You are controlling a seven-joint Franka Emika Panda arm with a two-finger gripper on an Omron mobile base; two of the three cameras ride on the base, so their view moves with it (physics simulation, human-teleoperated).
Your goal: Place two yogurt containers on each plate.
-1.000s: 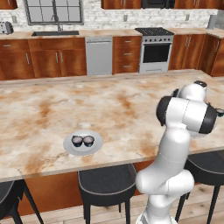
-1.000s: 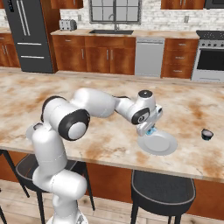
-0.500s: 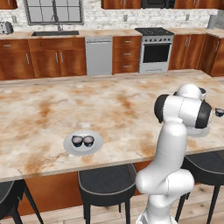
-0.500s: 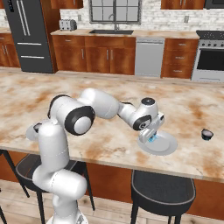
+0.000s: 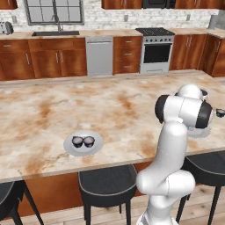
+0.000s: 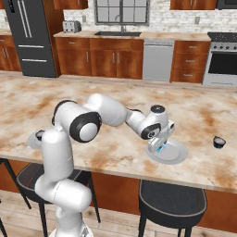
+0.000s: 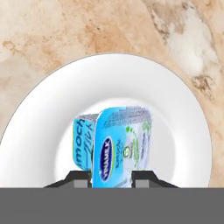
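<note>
A light blue boxy yogurt container (image 7: 116, 144) lies tilted on the right plate (image 7: 43, 113), near its middle. My gripper (image 7: 111, 179) is low over it with a fingertip close on each side; whether they still press it is unclear. From the right base, the gripper (image 6: 162, 146) and the blue container (image 6: 160, 149) are at the left part of that plate (image 6: 178, 155). The left plate (image 5: 70, 147) holds two dark yogurt containers (image 5: 78, 141) (image 5: 88, 141) side by side. Another dark yogurt container (image 6: 219, 142) stands on the counter right of the right plate.
The marble island counter (image 5: 52, 105) is wide, with black stools (image 6: 172, 199) along its near edge. My arm stretches across the counter from the left. Cabinets, a sink, a dishwasher and a stove line the far wall.
The hand has moved right and down, bringing the blue yogurt container from above the plate's left edge down onto the plate.
</note>
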